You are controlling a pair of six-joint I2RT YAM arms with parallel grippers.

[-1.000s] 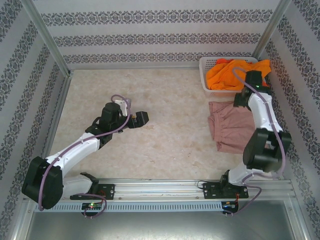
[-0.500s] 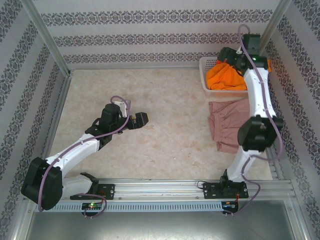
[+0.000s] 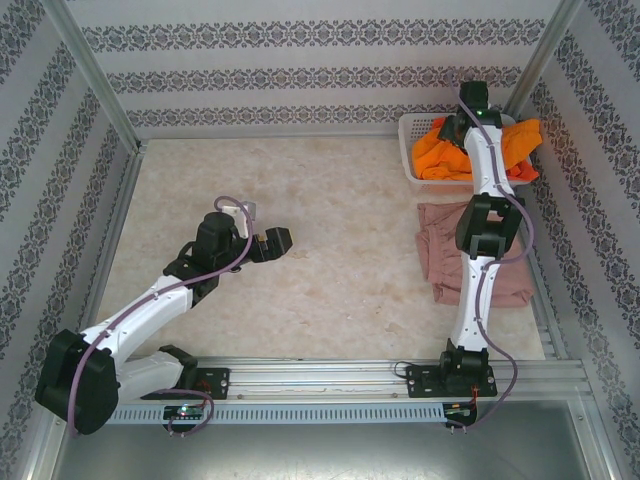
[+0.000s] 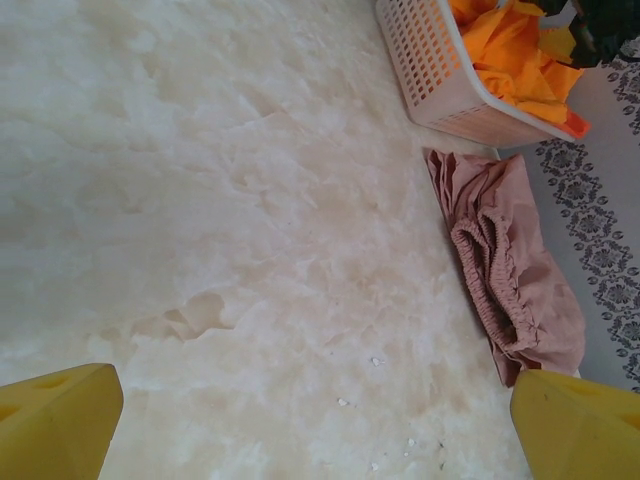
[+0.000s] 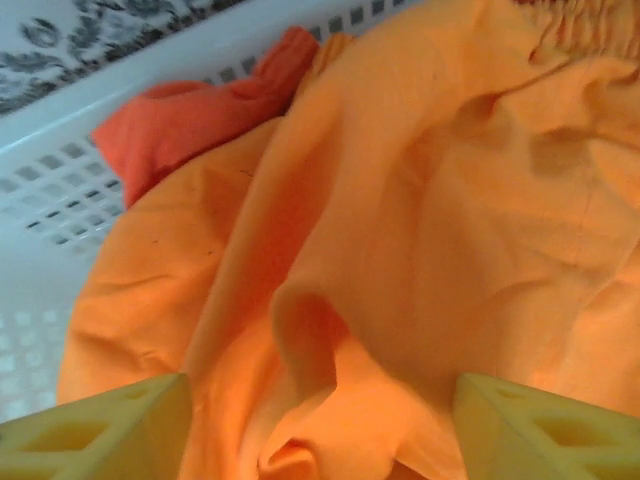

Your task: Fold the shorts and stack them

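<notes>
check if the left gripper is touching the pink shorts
Apart. The top view shows the left gripper open over the table, with a wide stretch of bare tabletop between it and the pink shorts.

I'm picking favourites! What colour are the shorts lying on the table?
The shorts are dusty pink, clearest in the left wrist view.

Brightly, evenly lit from above; faint, soft shadows.
Sharp from overhead, slightly washed out on the pale desk (image 3: pixel 330 200). Overexposed toward the upper left at the left wrist, blurred at the yellow fingertips (image 4: pixel 55 420). Soft and very close at the right wrist, shaded in the folds of the orange shorts (image 5: pixel 400 250).
</notes>
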